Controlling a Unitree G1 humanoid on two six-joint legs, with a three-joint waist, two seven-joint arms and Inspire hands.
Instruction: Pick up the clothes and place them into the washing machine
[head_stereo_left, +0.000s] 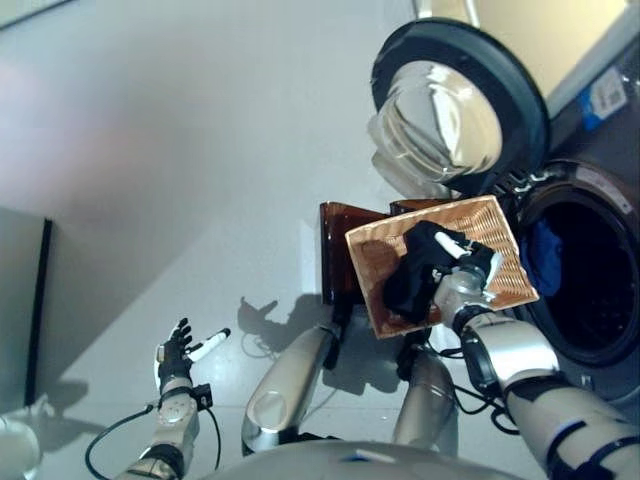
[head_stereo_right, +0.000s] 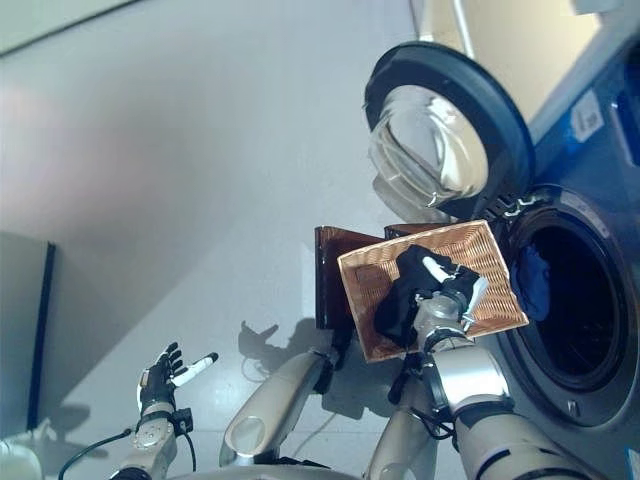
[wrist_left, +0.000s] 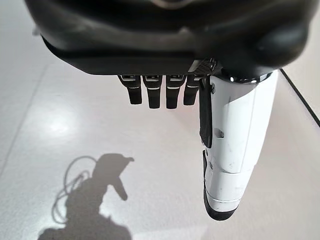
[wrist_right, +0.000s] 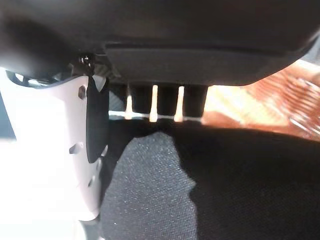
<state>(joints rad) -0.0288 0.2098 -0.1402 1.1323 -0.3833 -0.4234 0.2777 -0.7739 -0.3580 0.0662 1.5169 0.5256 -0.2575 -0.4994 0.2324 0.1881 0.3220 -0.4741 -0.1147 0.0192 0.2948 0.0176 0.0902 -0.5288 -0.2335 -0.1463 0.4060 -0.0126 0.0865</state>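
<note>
Resting on the black garment inside the wicker basket, right hand; grip on the cloth cannot be told. Basket sits on a brown stool, just beside the washing machine drum opening, door swung open, blue cloth inside. Left hand hangs over floor, fingers relaxed, holding nothing.

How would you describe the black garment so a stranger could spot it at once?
Find the washer with its open door. Just left of the drum sits a wicker basket. The black garment lies inside under the right hand, unlike the blue cloth in the drum.
</note>
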